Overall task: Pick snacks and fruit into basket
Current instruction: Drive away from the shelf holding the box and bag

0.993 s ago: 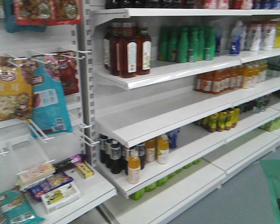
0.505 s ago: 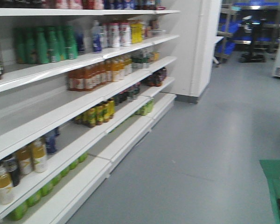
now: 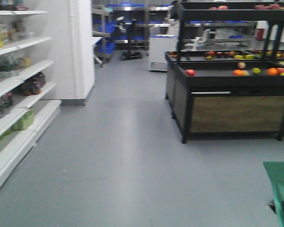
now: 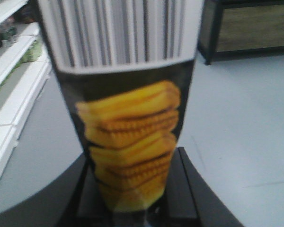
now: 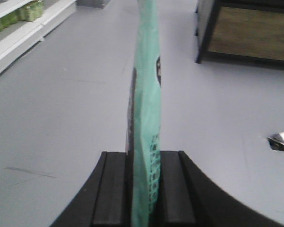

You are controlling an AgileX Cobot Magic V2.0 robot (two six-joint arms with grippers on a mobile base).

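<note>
Swinging away from the drinks shelving that filled the front view a moment ago, the robot now faces open aisle floor with the produce stand (image 3: 236, 113) ahead on the right, while the mint-green pouch (image 3: 280, 194) sits in the same lower right corner of that view as before. Seen from its own wrist camera, the right gripper (image 5: 143, 189) is clamped on that pouch, which stands edge-on and upright between the two pads. The left gripper (image 4: 135, 194) is closed on a dark chip pack (image 4: 128, 132) printed with yellow ridged crisps and a white-and-grey striped band above. So the snack part looks half done: the pouch is in hand but not yet delivered, and no basket shows in any view (it may simply be out of frame). The fruit part seems not yet begun. The stand's dark trays hold scattered round fruit, among them a red one (image 3: 190, 72) and an orange one (image 3: 238, 72), but the blur is too heavy to pick out a bumpy green fruit or a red cluster. Bottles line the white shelves (image 3: 19, 142) on the left.
</note>
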